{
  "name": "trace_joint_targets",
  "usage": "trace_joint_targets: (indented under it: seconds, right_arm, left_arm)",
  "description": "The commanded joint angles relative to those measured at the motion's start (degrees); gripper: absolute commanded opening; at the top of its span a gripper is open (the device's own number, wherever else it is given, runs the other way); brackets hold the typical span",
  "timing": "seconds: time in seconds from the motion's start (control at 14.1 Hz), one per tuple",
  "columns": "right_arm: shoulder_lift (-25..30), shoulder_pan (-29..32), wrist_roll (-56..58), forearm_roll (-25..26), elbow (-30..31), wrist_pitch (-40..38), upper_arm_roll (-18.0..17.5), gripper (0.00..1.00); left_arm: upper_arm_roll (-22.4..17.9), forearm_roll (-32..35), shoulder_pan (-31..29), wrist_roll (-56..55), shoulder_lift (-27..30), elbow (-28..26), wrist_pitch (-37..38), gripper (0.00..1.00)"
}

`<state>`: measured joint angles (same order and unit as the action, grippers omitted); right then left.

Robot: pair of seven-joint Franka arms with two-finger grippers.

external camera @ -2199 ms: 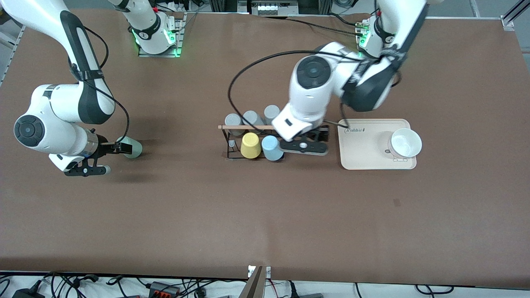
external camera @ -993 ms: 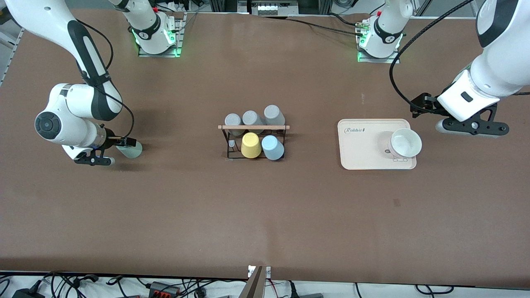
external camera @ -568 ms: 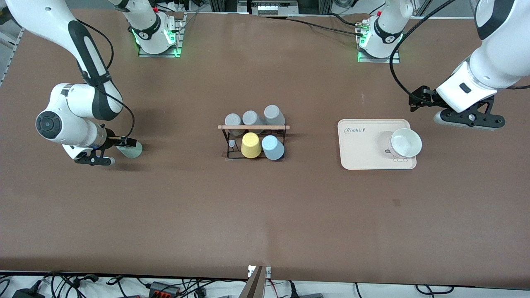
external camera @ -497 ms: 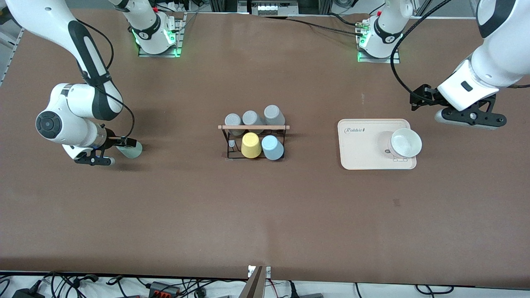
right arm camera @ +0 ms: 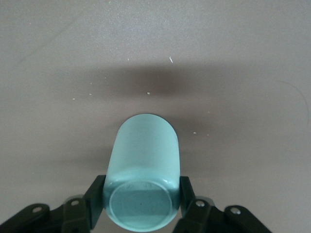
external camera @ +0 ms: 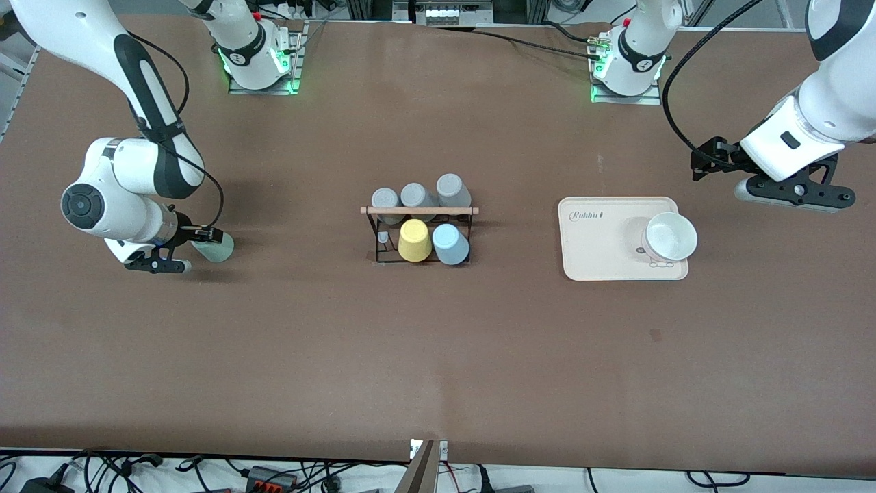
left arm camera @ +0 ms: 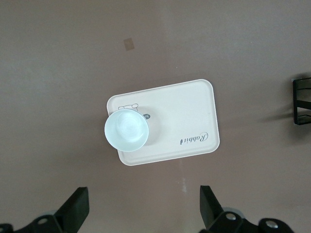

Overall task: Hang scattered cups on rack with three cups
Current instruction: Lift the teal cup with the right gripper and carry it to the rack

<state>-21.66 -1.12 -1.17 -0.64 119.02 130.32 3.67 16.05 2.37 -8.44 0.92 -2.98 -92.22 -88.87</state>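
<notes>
The pale mint green cup [external camera: 217,248] stands upside down on the table toward the right arm's end. My right gripper [external camera: 202,245] is shut on it. In the right wrist view both pads [right arm camera: 97,193] press the mint cup's [right arm camera: 143,165] base end. The light blue cup [external camera: 450,244] sits upside down on the black wire rack [external camera: 378,236], beside a yellow cup [external camera: 414,241]. A wooden rod [external camera: 419,210] runs along the rack's top. My left gripper [external camera: 794,197] hangs open and empty over bare table beside the beige tray [external camera: 595,239]; its fingers [left arm camera: 77,208] stand wide apart.
Three grey cups [external camera: 415,196] stand on the rack's row farther from the front camera. The beige tray [left arm camera: 189,111] holds a white bowl [left arm camera: 126,129], also in the front view [external camera: 671,236]. The rack's edge [left arm camera: 301,99] shows in the left wrist view.
My right gripper's fingers have closed on the mint cup. The left arm has pulled away from the rack, leaving the blue cup there, and now hovers beside the tray.
</notes>
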Motion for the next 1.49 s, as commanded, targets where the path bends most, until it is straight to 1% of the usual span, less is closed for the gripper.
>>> trace_joint_targets:
  seconds: [0.0,0.07,0.14,0.21,0.28,0.35,0.5,0.64,0.71,0.78,0.92,1.06,1.21,1.28,1.42]
  right_arm:
    - [1.18,0.06,0.12,0.55,0.95,0.29,-0.42,0.29]
    - [1.62,0.06,0.21,0.55,0.51,-0.67,-0.51,0.29]
    - [2.41,0.06,0.21,0.55,-0.80,-2.51,-0.68,0.29]
    - [3.02,-0.11,0.29,0.55,-2.81,-5.22,-1.03,0.29]
    - [3.81,-0.64,0.21,0.37,-5.62,-9.86,-1.21,0.29]
    - [4.00,-1.60,-0.14,0.29,-10.08,-14.95,-1.47,0.29]
    - [3.30,-3.27,-0.84,-0.59,-19.84,-24.72,-1.47,0.29]
    - [2.85,-5.99,-0.93,-1.73,-27.06,-29.40,-1.47,0.29]
    - [2.77,-7.13,-0.93,-2.08,-28.83,-29.85,-1.47,0.29]
    - [2.68,-8.62,-1.37,-3.39,-30.07,-29.86,-1.47,0.29]
    - [1.80,-11.35,-7.49,-7.17,-31.74,-29.42,-1.47,0.30]
    - [0.05,-15.12,-13.91,-7.45,-34.81,-29.33,-1.47,0.30]
    - [-1.36,-18.38,-19.45,-7.54,-36.31,-29.24,-1.47,0.30]
    - [-1.89,-19.87,-21.92,-7.45,-36.67,-29.16,-1.47,0.30]
    - [-3.38,-23.22,-27.80,-7.45,-37.98,-27.41,-1.47,0.30]
  left_arm:
    - [-0.93,-1.06,0.78,1.20,0.43,0.73,1.07,1.00]
    - [-3.29,-1.05,4.80,0.50,0.61,0.64,1.24,1.00]
    - [-8.44,-1.14,8.40,0.75,0.52,0.72,1.07,1.00]
    - [-11.02,-1.14,10.36,0.93,0.52,0.64,0.98,1.00]
    - [-12.00,-1.14,11.59,1.02,0.61,0.55,0.98,1.00]
    - [-12.18,-1.14,11.87,1.11,0.52,0.55,0.46,1.00]
    - [-12.71,-1.49,11.96,0.32,0.35,0.37,-3.65,1.00]
    - [-15.60,-3.33,14.05,-2.04,0.79,-0.15,-4.55,1.00]
    - [-16.22,-2.99,14.24,-3.62,1.05,-0.24,-4.64,1.00]
    - [-16.14,-2.73,14.24,-3.03,1.49,-0.24,-4.64,1.00]
    - [-15.44,-2.64,14.07,-3.02,2.36,-0.33,-4.47,1.00]
    - [-15.09,-2.64,13.54,-3.02,2.54,-0.42,-4.20,1.00]
    - [-14.47,-2.64,12.40,-3.02,2.72,-0.42,-4.03,1.00]
    - [-13.43,-2.64,11.87,-3.02,2.89,-0.42,-4.03,1.00]
    - [-12.80,-2.64,10.55,-3.02,3.42,-1.46,-4.03,1.00]
